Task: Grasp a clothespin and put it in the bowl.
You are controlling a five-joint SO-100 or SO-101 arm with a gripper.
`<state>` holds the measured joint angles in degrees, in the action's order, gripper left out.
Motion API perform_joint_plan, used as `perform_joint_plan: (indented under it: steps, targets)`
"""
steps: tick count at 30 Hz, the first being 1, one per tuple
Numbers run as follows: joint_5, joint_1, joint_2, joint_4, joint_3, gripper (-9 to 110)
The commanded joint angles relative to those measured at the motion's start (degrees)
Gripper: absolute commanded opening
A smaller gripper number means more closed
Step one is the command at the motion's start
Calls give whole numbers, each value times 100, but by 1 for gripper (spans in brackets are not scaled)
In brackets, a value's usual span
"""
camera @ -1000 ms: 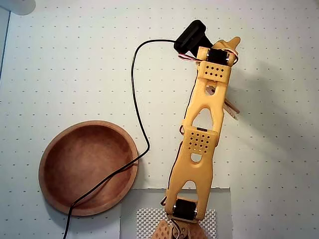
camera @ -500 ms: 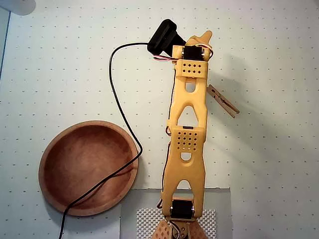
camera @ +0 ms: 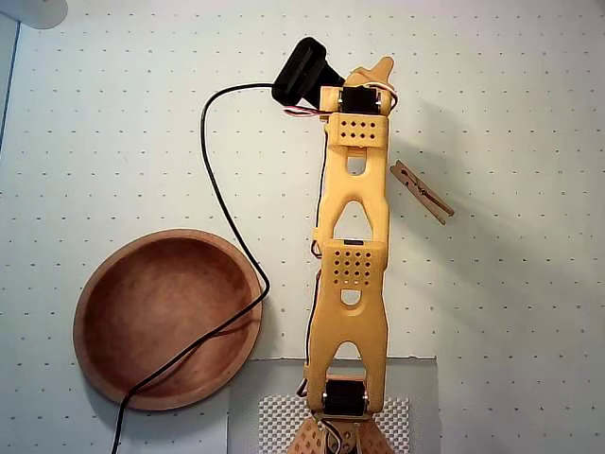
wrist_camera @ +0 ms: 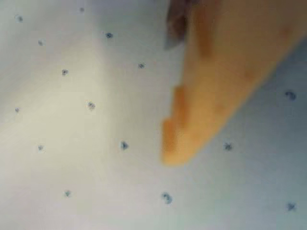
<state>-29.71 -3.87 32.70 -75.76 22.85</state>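
Note:
In the overhead view the light-tan wooden clothespin (camera: 422, 192) lies flat on the dotted table, slanted, just right of the yellow arm's upper link and not touching it. My gripper (camera: 378, 69) is at the far end of the arm, above and left of the clothespin, with its jaws together as one narrow tip and nothing in them. The wrist view shows a blurred orange fingertip (wrist_camera: 177, 139) and part of a brown object at the top edge, over dotted table. The reddish-brown wooden bowl (camera: 95, 284) sits at the lower left with nothing inside.
A black cable (camera: 219, 199) runs from the wrist camera (camera: 301, 71) down the table and across the bowl's right rim. A grey mat (camera: 274, 416) lies under the arm's base at the bottom edge. A white object (camera: 33, 11) sits in the top left corner.
The arm has swung left, uncovering the clothespin, which it partly hid a second ago. The cable shifted left with it. Clothespin and bowl have stayed in place.

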Motion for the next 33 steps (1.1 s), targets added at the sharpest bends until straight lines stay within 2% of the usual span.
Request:
perform_joint_plan:
  steps: [1, 11, 18, 22, 27, 31, 33]
  targets:
    - [316, -141, 325, 255, -290, 44]
    - [1811, -510, 606, -70, -360, 44]
    - [3340, -844, 1485, -1072, -299, 44]
    - [4729, -932, 1573, -1705, -290, 44]
    - [7198, -1107, 1538, -2399, -290, 44]
    - [9290, -1380, 1626, -2487, -334, 44]
    - [9949, -1450, 1635, -2505, -299, 44]
